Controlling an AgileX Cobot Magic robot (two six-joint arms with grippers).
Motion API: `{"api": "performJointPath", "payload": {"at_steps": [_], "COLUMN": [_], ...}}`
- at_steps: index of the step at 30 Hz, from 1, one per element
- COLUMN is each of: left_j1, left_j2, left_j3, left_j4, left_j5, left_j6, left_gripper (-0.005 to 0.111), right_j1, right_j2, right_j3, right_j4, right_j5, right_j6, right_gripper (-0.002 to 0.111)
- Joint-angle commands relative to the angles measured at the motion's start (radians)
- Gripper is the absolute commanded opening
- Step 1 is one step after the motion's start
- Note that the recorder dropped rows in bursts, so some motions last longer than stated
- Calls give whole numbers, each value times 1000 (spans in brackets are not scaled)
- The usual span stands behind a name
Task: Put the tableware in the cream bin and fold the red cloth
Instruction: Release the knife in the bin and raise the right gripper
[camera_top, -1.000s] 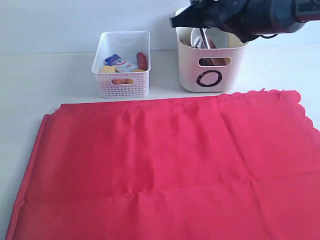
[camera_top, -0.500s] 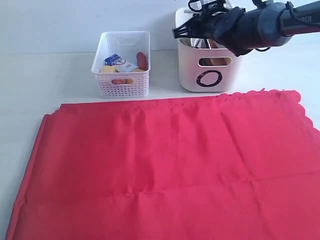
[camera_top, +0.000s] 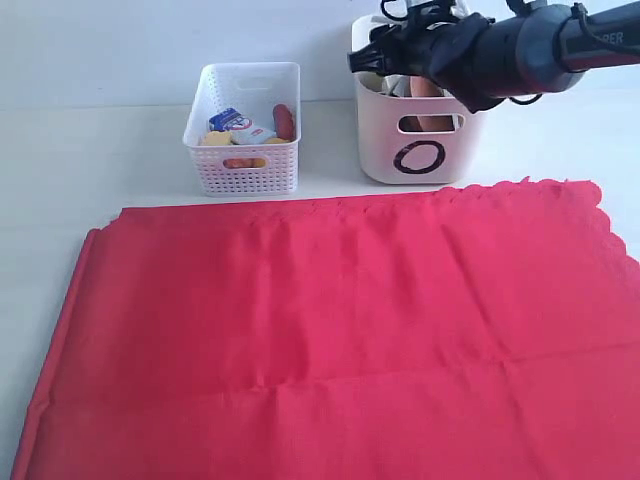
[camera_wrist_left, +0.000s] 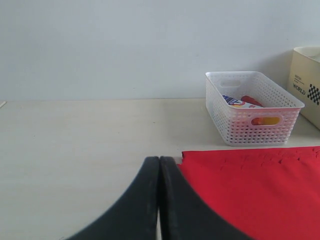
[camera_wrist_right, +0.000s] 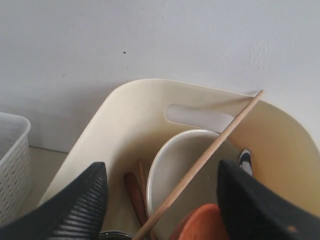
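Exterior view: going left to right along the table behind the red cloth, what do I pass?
White perforated basket → cream bin. The right hand is above the bin, so it has no separate place in the order.

A large bright-red fabric cloth lies flat across most of the pale tabletop. Behind it, a bare gap separates a small white perforated plastic basket from a tall cream plastic bin. The black right gripper, jaws apart, hangs over the bin's mouth, which a pale bowl and slanting wooden chopstick crowd.
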Motion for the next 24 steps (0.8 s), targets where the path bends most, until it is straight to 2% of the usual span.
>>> {"api": "performJointPath", "payload": {"at_steps": [1, 11, 14, 20, 24], "left_j1": [-4, -4, -4, -4, -4], "left_j2": [-7, -7, -7, -7, -7], "left_j3": [4, 4, 4, 4, 4], "left_j4": [0, 0, 0, 0, 0], "left_j5": [-2, -2, -2, -2, -2], "left_j6": [0, 0, 0, 0, 0], "left_gripper": [0, 0, 0, 0, 0], "right_j1": [-5, -5, -5, -5, -19], "right_j2": [-39, -171, -190, -218, -244], "right_j3": [-7, -7, -7, -5, 36], "right_j4": [57, 57, 57, -1, -66], "right_j5": [41, 300, 369, 482, 480], "right_j6": [2, -153, -156, -144, -68], "right_gripper": [62, 59, 49, 18, 5]}}
